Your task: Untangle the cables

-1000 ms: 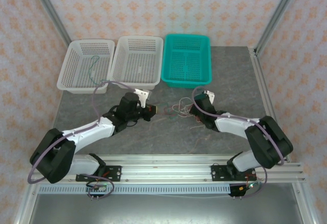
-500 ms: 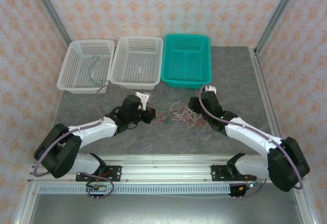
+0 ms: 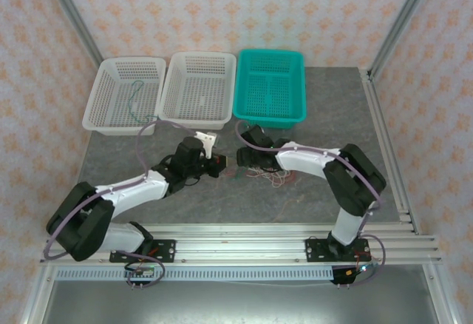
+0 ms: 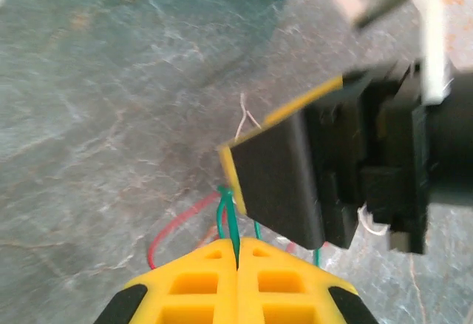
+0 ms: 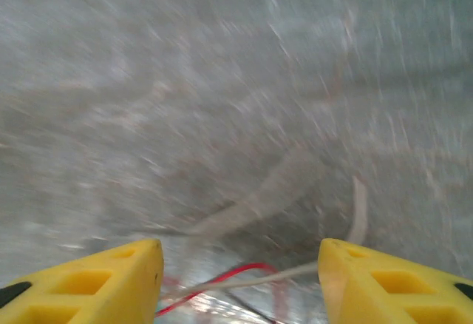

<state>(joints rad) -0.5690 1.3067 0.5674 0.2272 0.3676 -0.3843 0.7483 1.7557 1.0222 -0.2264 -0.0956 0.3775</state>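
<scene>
The tangled cables (image 3: 270,171) lie mid-table, thin red, white and green wires knotted together. My left gripper (image 3: 222,164) is at their left end, shut on the green cable (image 4: 232,220), which runs up from between its yellow fingers (image 4: 199,283). A red cable (image 4: 174,227) loops on the table beside it. My right gripper (image 3: 244,156) hovers right in front of the left one, its black body (image 4: 295,180) close over the green strand. It is open, with a red cable (image 5: 238,271) and a white cable (image 5: 295,272) crossing between its fingers (image 5: 111,283); the view is motion-blurred.
Along the back stand two white baskets (image 3: 100,91) (image 3: 183,109) and a teal basket (image 3: 294,109). A separate green wire (image 3: 134,98) lies in the leftmost basket. Grey stone tabletop (image 3: 332,128) is bare to the right; metal rails run along the near edge.
The right arm swung left across the tangle until its gripper sits next to the left gripper. The tangle stayed roughly in place. The left gripper stayed put, still pinching the green cable.
</scene>
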